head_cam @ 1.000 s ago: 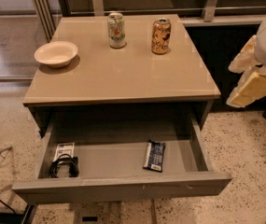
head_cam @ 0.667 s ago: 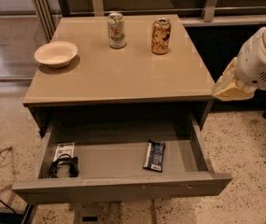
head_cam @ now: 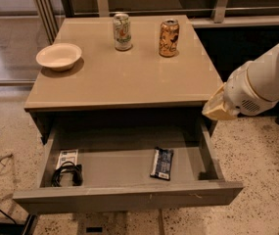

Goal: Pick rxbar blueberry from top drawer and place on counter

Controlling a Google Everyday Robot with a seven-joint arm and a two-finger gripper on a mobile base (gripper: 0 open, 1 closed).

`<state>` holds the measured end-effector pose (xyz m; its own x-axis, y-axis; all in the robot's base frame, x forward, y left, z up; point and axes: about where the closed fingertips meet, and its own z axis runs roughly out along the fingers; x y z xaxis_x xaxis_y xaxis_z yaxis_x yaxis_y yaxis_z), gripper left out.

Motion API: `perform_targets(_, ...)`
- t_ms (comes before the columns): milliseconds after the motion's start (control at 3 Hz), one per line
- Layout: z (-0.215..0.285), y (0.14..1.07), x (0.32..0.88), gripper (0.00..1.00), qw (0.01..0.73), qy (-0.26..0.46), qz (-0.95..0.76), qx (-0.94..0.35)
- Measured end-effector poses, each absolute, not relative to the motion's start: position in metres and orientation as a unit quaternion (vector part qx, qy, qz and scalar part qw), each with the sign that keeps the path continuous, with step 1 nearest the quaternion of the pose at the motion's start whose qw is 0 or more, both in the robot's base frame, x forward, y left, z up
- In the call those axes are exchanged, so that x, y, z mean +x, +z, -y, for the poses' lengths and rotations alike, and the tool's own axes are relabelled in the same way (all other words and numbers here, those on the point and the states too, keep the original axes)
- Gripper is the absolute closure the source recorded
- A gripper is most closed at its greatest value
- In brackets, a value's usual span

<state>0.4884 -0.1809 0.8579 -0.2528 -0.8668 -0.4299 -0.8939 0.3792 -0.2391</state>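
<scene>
Camera view: gripper (head_cam: pixel 217 107), state untellable, beside counter (head_cam: pixel 124 82) edge; rxbar blueberry (head_cam: pixel 162 163) in top drawer (head_cam: pixel 129 198), well apart from cabled card (head_cam: pixel 68 157).

Navy rxbar blueberry (head_cam: pixel 162 163), cream gripper (head_cam: pixel 217 110) beside tan counter (head_cam: pixel 119 77)

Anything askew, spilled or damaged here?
Nothing stands out. The green can, orange can and bowl sit upright on the counter, no spill. In the open top drawer, the rxbar blueberry lies flat right of centre, the card with cable coil at left. The tool hangs beside the counter's right front corner.
</scene>
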Motion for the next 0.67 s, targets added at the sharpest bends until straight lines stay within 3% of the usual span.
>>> perform_targets(667, 0.182, 0.840, 0.486, 1.00, 0.247, 0.035, -0.789, -0.562)
